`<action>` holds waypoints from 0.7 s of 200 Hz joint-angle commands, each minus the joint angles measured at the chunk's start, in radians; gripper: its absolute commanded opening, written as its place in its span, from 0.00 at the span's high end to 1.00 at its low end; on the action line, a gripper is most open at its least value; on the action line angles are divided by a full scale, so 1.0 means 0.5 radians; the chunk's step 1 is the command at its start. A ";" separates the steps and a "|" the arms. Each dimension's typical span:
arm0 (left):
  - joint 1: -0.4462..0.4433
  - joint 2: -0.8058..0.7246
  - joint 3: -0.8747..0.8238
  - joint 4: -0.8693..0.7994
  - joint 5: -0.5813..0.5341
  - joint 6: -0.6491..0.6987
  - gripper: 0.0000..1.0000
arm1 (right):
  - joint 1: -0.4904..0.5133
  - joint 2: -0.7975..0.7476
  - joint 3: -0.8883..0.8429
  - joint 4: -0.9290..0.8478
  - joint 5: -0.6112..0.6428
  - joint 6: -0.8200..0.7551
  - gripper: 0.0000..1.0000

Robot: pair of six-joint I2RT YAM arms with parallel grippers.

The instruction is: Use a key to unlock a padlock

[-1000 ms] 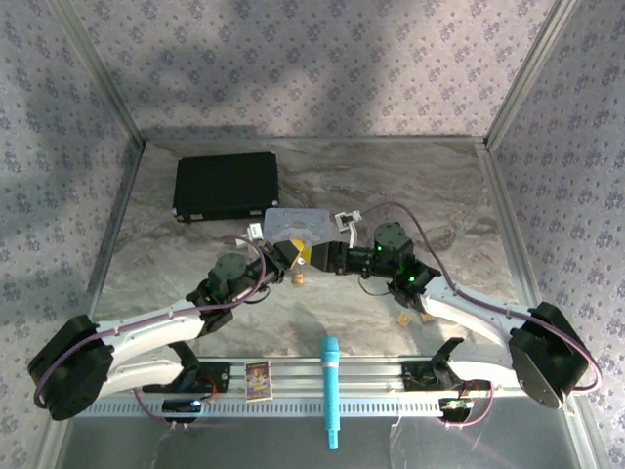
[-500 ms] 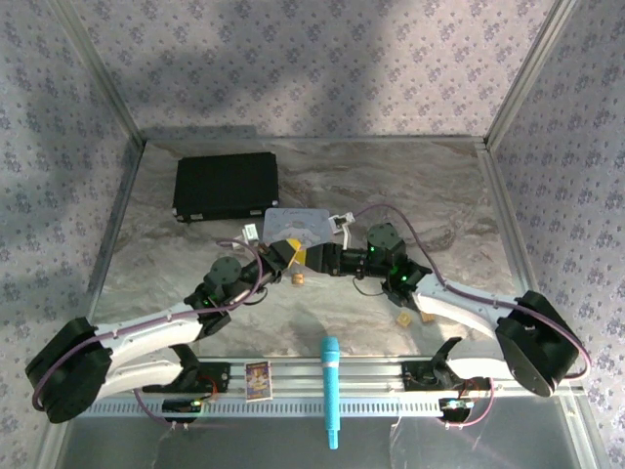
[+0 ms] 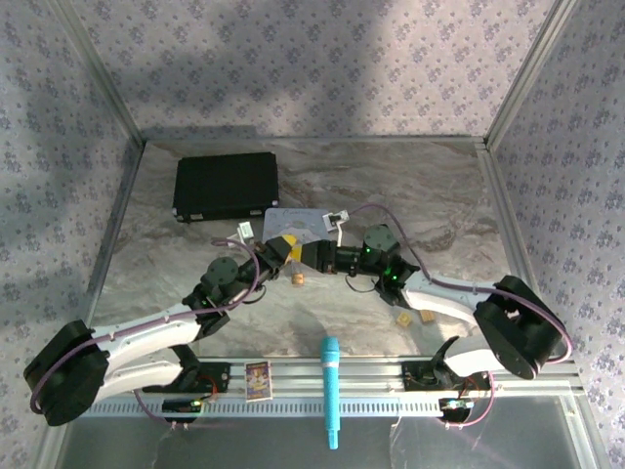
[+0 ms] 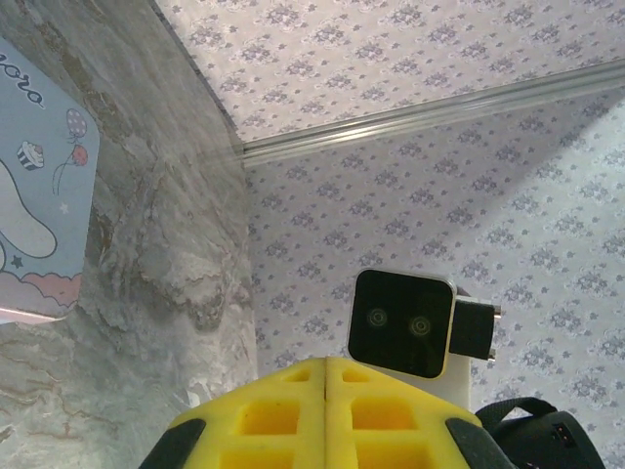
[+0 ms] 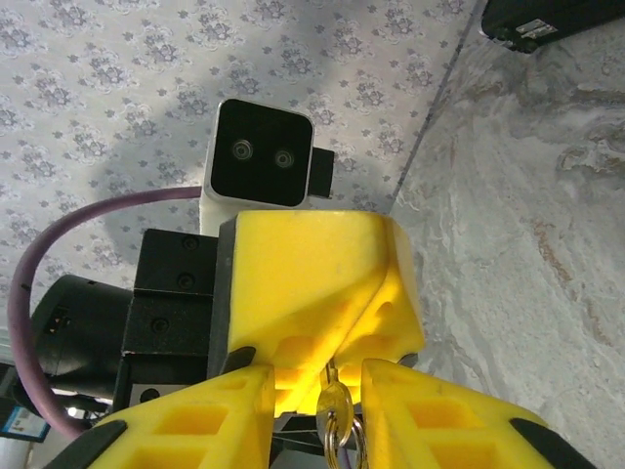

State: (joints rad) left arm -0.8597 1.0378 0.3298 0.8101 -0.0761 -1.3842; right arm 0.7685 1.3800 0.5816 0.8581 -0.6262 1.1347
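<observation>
While the left gripper (image 4: 325,376) presses its blocky yellow fingers flush together, the right gripper (image 5: 318,383) stands open around a small, rounded metal key (image 5: 332,403).

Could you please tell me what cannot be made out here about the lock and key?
Top view: where the left gripper and right gripper meet, their fingers cover the work; too small.
Right wrist view: the brass piece is cut off by the bottom edge.
Left wrist view: shut fingers hide any load.
</observation>
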 commanded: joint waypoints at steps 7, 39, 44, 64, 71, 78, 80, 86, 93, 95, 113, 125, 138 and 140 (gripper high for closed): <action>-0.020 -0.013 0.009 0.083 0.011 0.018 1.00 | 0.013 -0.016 -0.054 0.169 -0.030 0.058 0.75; -0.017 -0.041 -0.002 0.058 -0.020 0.018 1.00 | 0.021 -0.061 -0.056 0.040 -0.034 -0.003 0.75; -0.018 -0.044 0.003 0.055 -0.020 0.021 1.00 | 0.028 -0.057 -0.053 0.036 -0.034 -0.009 0.75; -0.019 -0.048 0.009 0.043 -0.020 0.029 1.00 | 0.037 -0.054 -0.058 0.029 -0.039 -0.008 0.78; -0.020 -0.046 0.010 0.042 -0.020 0.029 1.00 | 0.035 -0.057 -0.064 0.032 -0.034 -0.012 0.80; -0.020 -0.044 0.012 0.038 -0.020 0.032 1.00 | 0.033 -0.060 -0.070 0.035 -0.030 -0.014 0.82; -0.019 -0.045 0.012 0.039 -0.021 0.032 1.00 | 0.030 -0.061 -0.071 0.037 -0.030 -0.015 0.82; -0.020 -0.044 0.012 0.035 -0.020 0.032 1.00 | 0.028 -0.066 -0.075 0.039 -0.027 -0.016 0.84; -0.019 -0.042 0.012 0.034 -0.019 0.029 1.00 | 0.025 -0.065 -0.076 0.039 -0.029 -0.015 0.86; -0.018 -0.042 0.010 0.032 -0.020 0.027 1.00 | 0.025 -0.066 -0.072 0.041 -0.030 -0.012 0.87; -0.017 -0.040 0.005 0.024 -0.020 0.019 1.00 | 0.019 -0.075 -0.077 0.048 -0.021 -0.010 0.92; -0.019 -0.045 0.000 0.016 -0.026 0.014 1.00 | 0.007 -0.092 -0.094 0.049 -0.010 -0.005 0.94; -0.020 -0.055 -0.003 -0.018 -0.039 0.014 1.00 | -0.019 -0.110 -0.116 0.045 -0.005 -0.005 0.96; -0.019 -0.056 -0.003 -0.025 -0.040 0.013 1.00 | -0.023 -0.115 -0.121 0.043 -0.005 -0.005 0.97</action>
State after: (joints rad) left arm -0.8608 1.0340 0.3294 0.8074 -0.0788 -1.3838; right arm 0.7761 1.3636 0.5442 0.8650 -0.6277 1.1408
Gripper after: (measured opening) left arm 0.047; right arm 0.067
